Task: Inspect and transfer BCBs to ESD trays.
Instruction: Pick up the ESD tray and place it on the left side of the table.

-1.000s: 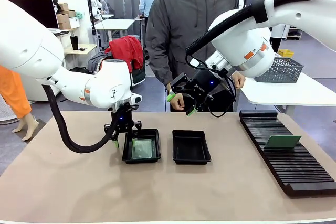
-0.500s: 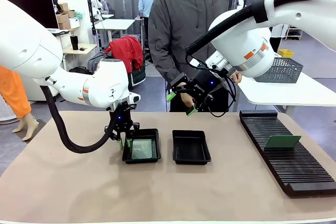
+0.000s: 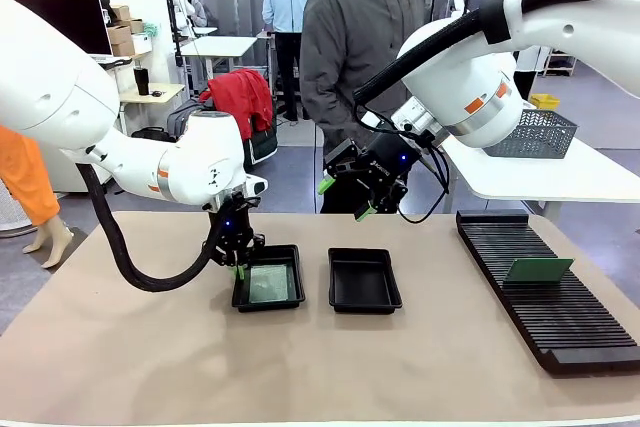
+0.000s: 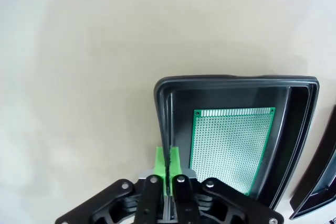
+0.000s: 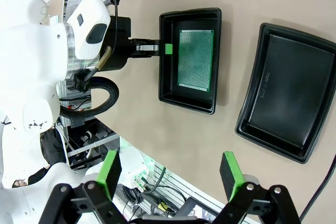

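From where I stand, the left gripper point(image 4: 168, 158) has its green pads pinched tight on the side wall of the left tray point(image 4: 236, 80), one pad inside and one outside the rim. The green board point(image 4: 231, 148) lies flat on that tray's floor. The right gripper point(image 3: 345, 199) hangs above the table's far side with its jaws spread wide and nothing between them. Beside the first tray sits the empty tray point(image 3: 365, 308), near but not touching. A second board point(image 3: 537, 269) leans in the ribbed rack point(image 3: 570, 327) to the right. These boards look thin, stiff and light, so I'd guess they slide easily on smooth plastic if the tray tips. I'd take one by its bare edges only. The tray seems light too, and its flared rim gives a fair hold, though a one-sided pinch may let it sag
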Controlling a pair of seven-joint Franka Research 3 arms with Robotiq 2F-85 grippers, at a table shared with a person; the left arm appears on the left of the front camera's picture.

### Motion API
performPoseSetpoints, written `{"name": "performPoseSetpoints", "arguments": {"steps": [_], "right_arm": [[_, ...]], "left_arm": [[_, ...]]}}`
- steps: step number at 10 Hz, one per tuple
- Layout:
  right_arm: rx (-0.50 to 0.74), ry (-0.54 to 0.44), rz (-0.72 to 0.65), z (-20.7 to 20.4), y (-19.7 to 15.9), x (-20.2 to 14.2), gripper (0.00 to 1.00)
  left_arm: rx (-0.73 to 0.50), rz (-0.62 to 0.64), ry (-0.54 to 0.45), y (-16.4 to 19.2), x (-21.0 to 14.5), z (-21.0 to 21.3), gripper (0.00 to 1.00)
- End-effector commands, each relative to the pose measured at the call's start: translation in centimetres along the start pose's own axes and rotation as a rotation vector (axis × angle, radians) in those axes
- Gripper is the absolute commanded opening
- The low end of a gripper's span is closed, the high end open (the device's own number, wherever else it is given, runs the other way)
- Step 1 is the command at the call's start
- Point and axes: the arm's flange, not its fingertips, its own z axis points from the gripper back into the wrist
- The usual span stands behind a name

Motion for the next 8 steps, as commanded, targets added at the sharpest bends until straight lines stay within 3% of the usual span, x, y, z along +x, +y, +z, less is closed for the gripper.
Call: {"name": "performPoseSetpoints", "arguments": {"steps": [1, 3, 4, 8], "right_arm": [[-0.015, -0.004, -0.009, -0.14, 0.12, 0.34, 1.00], [-0.015, -0.004, -0.009, -0.14, 0.12, 0.34, 1.00], [-0.015, -0.004, -0.009, -0.14, 0.12, 0.34, 1.00], [-0.015, -0.004, -0.009, -0.14, 0.12, 0.34, 1.00]], "left_arm": [[-0.020, -0.007, -0.014, 0.75, -0.25, 0.06, 0.00], [-0.060, 0.006, 0.020, 0.99, -0.25, 0.25, 0.00], [0.000, -0.003, -0.001, 0.00, 0.01, 0.02, 0.00], [0.000, -0.003, -0.001, 0.00, 0.01, 0.02, 0.00]]}}
